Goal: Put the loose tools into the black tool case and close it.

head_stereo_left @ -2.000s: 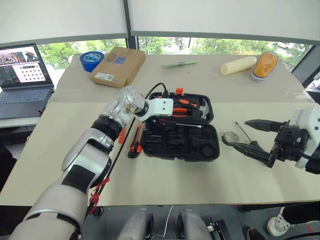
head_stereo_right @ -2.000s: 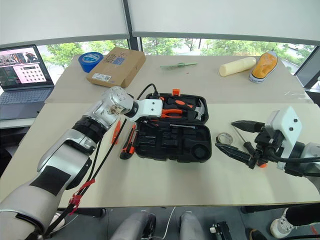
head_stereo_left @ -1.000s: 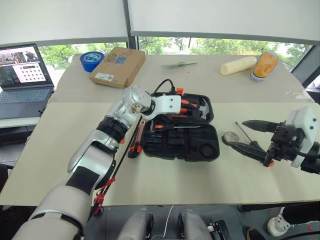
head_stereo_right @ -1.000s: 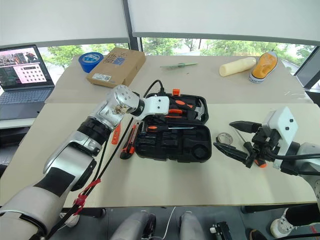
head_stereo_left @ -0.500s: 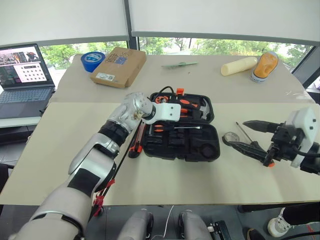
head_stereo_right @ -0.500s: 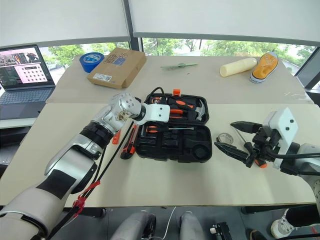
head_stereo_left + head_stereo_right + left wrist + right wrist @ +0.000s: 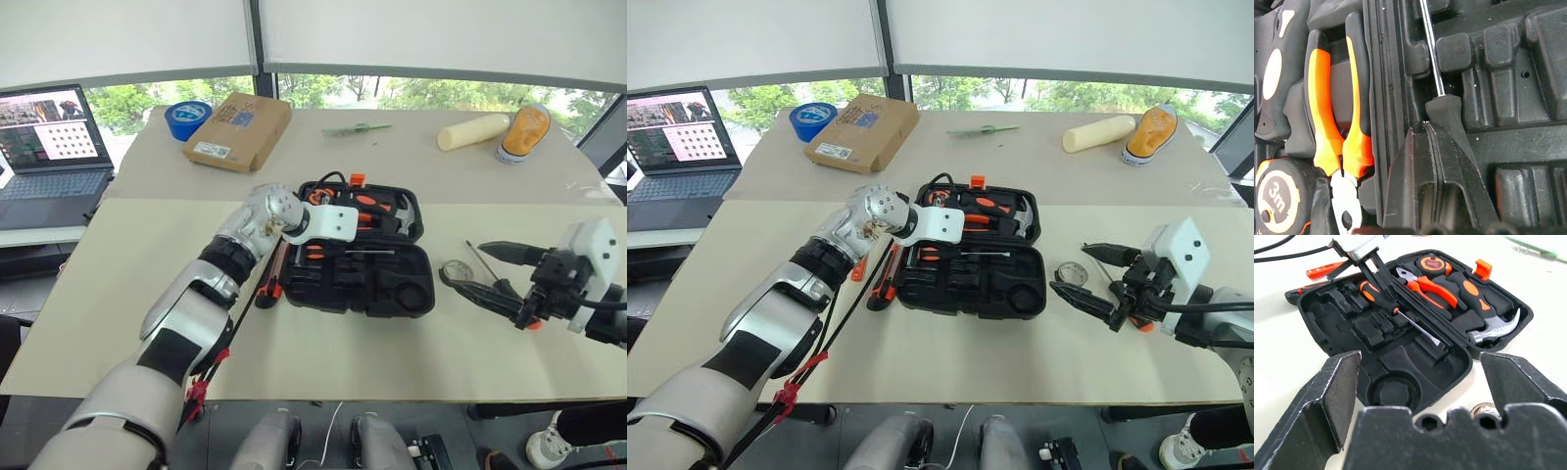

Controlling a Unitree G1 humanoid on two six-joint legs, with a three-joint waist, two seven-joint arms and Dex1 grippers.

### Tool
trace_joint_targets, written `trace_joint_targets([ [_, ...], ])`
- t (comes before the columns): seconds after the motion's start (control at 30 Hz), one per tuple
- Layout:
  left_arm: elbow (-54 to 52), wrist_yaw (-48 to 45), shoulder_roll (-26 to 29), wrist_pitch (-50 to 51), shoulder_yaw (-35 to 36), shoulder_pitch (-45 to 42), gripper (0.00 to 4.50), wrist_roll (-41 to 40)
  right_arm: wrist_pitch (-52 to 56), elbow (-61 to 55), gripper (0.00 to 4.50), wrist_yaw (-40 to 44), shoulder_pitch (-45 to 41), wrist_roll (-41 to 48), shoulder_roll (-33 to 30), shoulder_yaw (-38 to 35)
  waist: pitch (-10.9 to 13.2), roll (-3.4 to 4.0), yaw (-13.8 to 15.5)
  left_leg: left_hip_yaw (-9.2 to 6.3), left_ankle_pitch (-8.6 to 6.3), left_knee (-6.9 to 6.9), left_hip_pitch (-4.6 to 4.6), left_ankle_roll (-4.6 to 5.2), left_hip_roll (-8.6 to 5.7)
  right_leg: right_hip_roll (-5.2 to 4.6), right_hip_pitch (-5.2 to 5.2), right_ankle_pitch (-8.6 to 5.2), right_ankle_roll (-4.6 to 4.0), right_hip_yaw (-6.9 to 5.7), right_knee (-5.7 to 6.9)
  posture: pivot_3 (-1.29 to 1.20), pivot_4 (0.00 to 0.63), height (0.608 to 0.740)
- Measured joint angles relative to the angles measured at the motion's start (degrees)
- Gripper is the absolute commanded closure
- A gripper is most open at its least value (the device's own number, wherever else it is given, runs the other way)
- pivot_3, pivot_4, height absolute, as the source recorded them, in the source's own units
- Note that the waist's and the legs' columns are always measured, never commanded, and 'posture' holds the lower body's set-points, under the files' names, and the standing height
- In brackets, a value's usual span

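one screwdriver (image 7: 1382, 300) lies in the black tool case (image 7: 1352, 347), left pincer (image 7: 1382, 282) closed, touching its handle.

One black tool case (image 7: 970, 257), two tape rolls (image 7: 813, 121), one cardboard box (image 7: 862, 131), one laptop (image 7: 681, 147)

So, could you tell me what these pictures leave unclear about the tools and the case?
- Left gripper: its fingers hide the screwdriver handle's contact in the left wrist view.
- Tape roll: too small in the head views; the right gripper cuts it off in the right wrist view.
- Utility knife: the left arm partly hides it.
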Motion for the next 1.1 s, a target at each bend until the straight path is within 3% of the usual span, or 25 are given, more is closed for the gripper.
trace_joint_targets([
  [0.03,0.4,-0.85,0.11,1.42,1.77,-0.03,3.74,-1.85,-0.07,0.35,0.0,-0.05,0.5,-0.82,0.0,-0.01,0.0,0.0,0.0,0.03,0.0,0.01,-0.03,0.0,0.0,0.0,-0.05,0.0,0.0,0.02,0.02,0.0,0.15,0.738],
  [0.17,-2.63,-9.29,2.74,9.32,11.06,0.0,2.3,-13.26,-0.1,1.46,0.0,-0.4,3.47,-2.01,0.19,-3.29,0.01,0.0,-0.29,0.05,0.03,0.01,-0.13,-0.05,0.0,0.01,-0.22,0.0,0.0,0.03,0.15,0.0,0.15,0.738],
  [0.27,-11.04,-15.44,8.24,17.69,19.18,0.22,1.04,-22.99,-0.01,1.21,0.0,-0.24,6.89,-1.92,0.45,-8.62,-0.01,0.02,-1.02,0.01,0.18,0.0,-0.11,-0.32,0.03,0.02,-0.17,0.0,0.0,0.02,0.15,0.0,0.15,0.738],
  [0.37,-22.44,-20.66,12.55,28.63,23.44,3.33,0.06,-31.92,0.13,0.59,0.0,0.26,9.92,-1.76,0.63,-11.9,-0.05,0.09,-1.42,-0.04,0.08,0.0,0.02,-0.16,0.04,0.02,-0.01,0.0,0.0,0.02,0.13,0.0,0.15,0.738],
  [0.5,-34.58,-23.81,19.04,41.44,25.92,10.84,0.06,-40.51,0.52,0.38,0.0,2.37,14.84,-1.54,0.72,-18.49,-0.05,0.1,-1.41,-0.06,0.02,0.0,0.02,-0.06,0.04,0.08,-0.03,0.0,0.0,0.06,0.13,0.0,0.15,0.738],
  [0.63,-48.61,-24.83,25.23,46.64,26.59,17.16,0.06,-46.14,1.11,3.58,0.0,4.73,19.06,-1.38,0.74,-24.98,-0.05,0.11,-1.15,-0.07,0.0,0.0,0.08,-0.07,0.04,-0.02,0.09,0.0,0.0,0.1,-0.08,0.0,0.15,0.738],
  [0.73,-55.88,-24.59,27.59,49.26,26.63,20.62,0.06,-49.41,1.07,8.2,0.0,5.01,19.85,-2.78,0.73,-25.52,-0.05,0.11,-1.18,-0.08,-0.01,-0.01,0.25,-0.07,0.04,-0.16,0.21,0.0,-0.01,0.15,-0.11,0.0,0.15,0.738],
  [0.83,-59.31,-23.06,28.32,51.0,26.08,22.12,0.06,-51.31,0.79,11.53,0.0,4.77,17.62,-4.14,0.44,-21.86,-0.06,0.12,-1.37,-0.04,0.0,-0.02,0.37,-0.08,0.07,-0.2,0.26,-0.01,-0.02,0.14,-0.07,0.0,0.15,0.738],
  [1.1,-64.71,-22.04,30.63,49.48,24.87,27.26,0.06,-52.79,-3.02,26.43,0.0,3.51,3.06,-10.44,-0.12,-3.52,-0.07,0.17,-1.88,0.13,0.14,-0.27,0.46,-0.3,0.11,-0.15,0.14,-0.03,-0.07,0.24,0.02,0.0,0.15,0.738],
])
